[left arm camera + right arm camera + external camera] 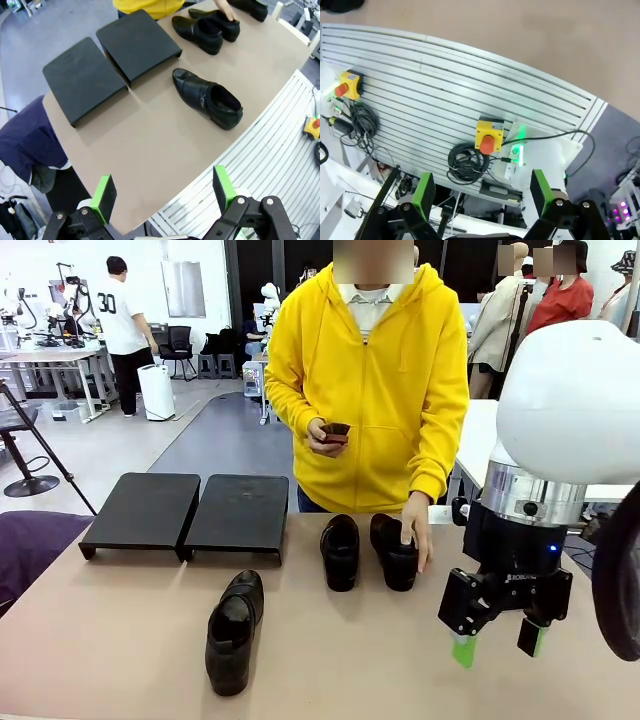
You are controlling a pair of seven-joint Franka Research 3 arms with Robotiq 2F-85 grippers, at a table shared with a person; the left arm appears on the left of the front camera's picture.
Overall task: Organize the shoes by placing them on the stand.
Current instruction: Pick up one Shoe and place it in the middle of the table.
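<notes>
**Item 1.** Numeral "30" in large dark digits, on the back of a white short-sleeved T-shirt (120, 315). The shirt is worn by a person standing far off at the left of the front view.

**Item 2.** Maker's name in small pale capitals, roughly "ROBOTIQ", its last letters blurred. It stands on the black housing (514, 581) just above the right arm's jaws, front view.

**Item 3.** Yellow box with red push-button (488, 136), and a second like it (346, 85), right wrist view. Any print on them is too small to read.

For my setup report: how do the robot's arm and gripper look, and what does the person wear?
The right arm is glossy white with a silver ring. The right gripper is black, with green pads and white lettering. The person wears a yellow zipped hoodie.
</notes>
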